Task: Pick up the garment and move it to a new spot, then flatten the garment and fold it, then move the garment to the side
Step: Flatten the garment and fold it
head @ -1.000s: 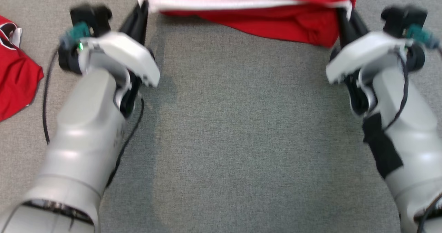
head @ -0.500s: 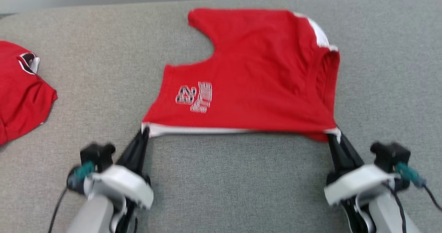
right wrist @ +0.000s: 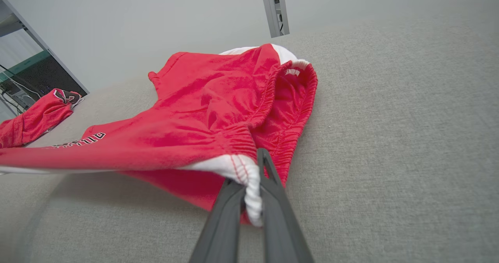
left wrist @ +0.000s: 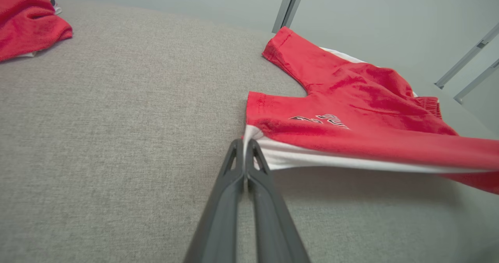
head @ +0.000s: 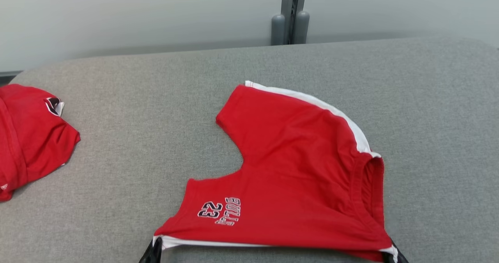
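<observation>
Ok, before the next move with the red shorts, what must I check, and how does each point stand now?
1. The left gripper is shut on a leg-hem corner of the red shorts: ok.
2. The right gripper is shut on the waistband corner: ok.
3. Near edge stretched straight between them: ok.
4. Shorts flat: not ok, the waistband end is bunched and gaping.
5. The other red garment lies apart: ok.
6. Folds underneath: cannot tell.

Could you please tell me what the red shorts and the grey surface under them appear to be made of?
The red shorts: soft matte knit, probably cotton or a blend; it drapes, wrinkles, and the waistband gathers elastically. The grey surface: seemingly woven upholstery-type fabric, matte, with a fine heathered weave; what lies beneath cannot be told.
</observation>
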Tool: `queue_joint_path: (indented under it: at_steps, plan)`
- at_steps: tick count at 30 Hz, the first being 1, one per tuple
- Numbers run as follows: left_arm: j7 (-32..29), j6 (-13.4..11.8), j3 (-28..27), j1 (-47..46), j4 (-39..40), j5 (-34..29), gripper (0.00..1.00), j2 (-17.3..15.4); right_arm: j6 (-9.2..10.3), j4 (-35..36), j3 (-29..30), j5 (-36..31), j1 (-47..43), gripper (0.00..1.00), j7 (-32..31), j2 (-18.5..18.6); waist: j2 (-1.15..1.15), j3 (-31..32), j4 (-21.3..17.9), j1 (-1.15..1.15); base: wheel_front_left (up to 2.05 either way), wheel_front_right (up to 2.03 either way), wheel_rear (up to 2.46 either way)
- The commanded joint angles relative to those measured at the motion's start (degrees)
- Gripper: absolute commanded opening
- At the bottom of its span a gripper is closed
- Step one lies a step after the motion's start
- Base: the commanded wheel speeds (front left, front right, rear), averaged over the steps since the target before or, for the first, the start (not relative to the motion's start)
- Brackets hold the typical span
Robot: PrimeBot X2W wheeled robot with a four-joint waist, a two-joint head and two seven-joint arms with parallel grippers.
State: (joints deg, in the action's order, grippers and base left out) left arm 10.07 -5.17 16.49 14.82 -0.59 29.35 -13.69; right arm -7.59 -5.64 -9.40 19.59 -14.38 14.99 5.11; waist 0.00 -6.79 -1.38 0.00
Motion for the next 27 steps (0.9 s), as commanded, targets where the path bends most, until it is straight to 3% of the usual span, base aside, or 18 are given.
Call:
queue_joint_path:
  at_steps: [1, 5, 11, 21, 27]
  plan:
    - [-0.83, -1.38, -0.76, 1.61, 2.17, 0.19, 0.0, -1.08, 0.17, 0.66, 1.09, -0.36, -1.49, 0.0, 0.27, 0.52, 0.0, 1.01, -0.2, 0.0, 0.0, 0.0, 0.0]
    - [-2.89, -3.55, -1.38, 4.27, 7.83, -0.18, 0.0, -2.04, 0.18, 1.82, 1.95, -0.69, -3.58, 0.0, 0.27, 0.41, 0.0, 1.4, -0.12, 0.0, 0.0, 0.0, 0.0]
    - [-4.49, -4.09, -2.02, 2.63, 10.86, -0.59, 0.0, -3.44, 0.25, 2.51, 3.01, -0.98, -2.55, 0.0, -0.1, 0.09, 0.0, 0.19, -0.2, 0.0, 0.0, 0.0, 0.0]
    - [-10.3, 0.63, -1.15, -18.66, 8.68, -2.52, 0.0, -6.79, 0.24, 2.59, 4.48, 1.19, 9.76, 0.0, -4.9, -1.73, 0.0, -7.16, -0.57, 0.0, 0.0, 0.0, 0.0]
    - [-13.87, 5.09, 0.92, -36.71, -1.4, -2.66, 0.0, -5.82, 0.23, -0.25, 5.99, 4.23, 19.43, 0.0, -6.76, -1.95, 0.0, -11.96, -1.35, 0.0, 0.0, 0.0, 0.0]
